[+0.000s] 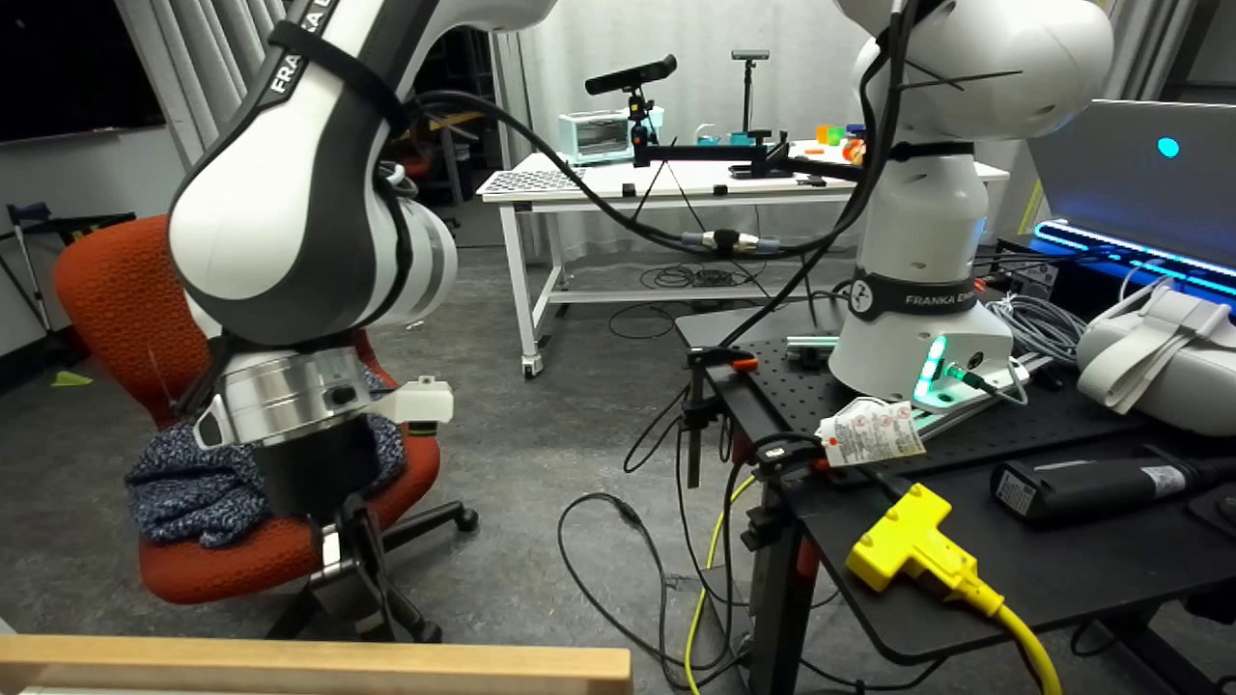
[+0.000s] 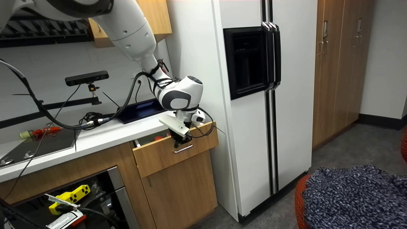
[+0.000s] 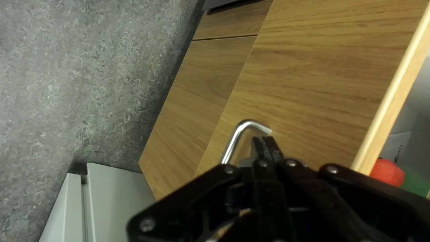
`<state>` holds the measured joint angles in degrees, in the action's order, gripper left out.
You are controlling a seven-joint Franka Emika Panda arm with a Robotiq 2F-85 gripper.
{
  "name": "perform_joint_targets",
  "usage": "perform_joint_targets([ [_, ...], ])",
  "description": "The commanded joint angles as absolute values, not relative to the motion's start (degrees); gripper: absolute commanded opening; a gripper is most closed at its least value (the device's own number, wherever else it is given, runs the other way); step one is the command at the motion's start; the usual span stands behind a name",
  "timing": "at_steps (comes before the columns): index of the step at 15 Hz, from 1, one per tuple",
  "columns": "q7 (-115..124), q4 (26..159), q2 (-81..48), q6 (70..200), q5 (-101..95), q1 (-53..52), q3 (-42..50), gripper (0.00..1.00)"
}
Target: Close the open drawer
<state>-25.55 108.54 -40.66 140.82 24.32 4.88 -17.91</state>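
We find the drawer (image 2: 163, 156) open below the counter (image 2: 108, 137), its wide front panel (image 3: 319, 84) standing out past the counter's edge with a gap between the two. The panel is upright, of grained tan-brown wood, and we see a silver bar handle (image 2: 183, 149) on the face turned away from the counter. The top edge (image 3: 393, 101) is a paler strip of wood, lower than the counter's surface. Behind it, toward the counter, we look down on part of a whitish interior (image 3: 415, 111).
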Motion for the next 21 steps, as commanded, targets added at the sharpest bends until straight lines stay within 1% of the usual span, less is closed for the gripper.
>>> perform_joint_targets([
  [1, -27.7, 102.8, -45.0, 138.9, 23.5, 5.2, -19.5, 0.00],
  [10, -33.0, 91.5, -53.2, 137.2, 23.8, 4.1, -26.3, 0.00],
  [14, -34.2, 87.6, -54.9, 134.7, 23.5, 3.2, -27.5, 0.00],
  [18, -34.6, 88.3, -52.1, 132.4, 22.7, 3.0, -26.1, 0.00],
  [21, -33.8, 91.2, -47.6, 132.3, 21.3, 2.6, -24.8, 0.00],
])
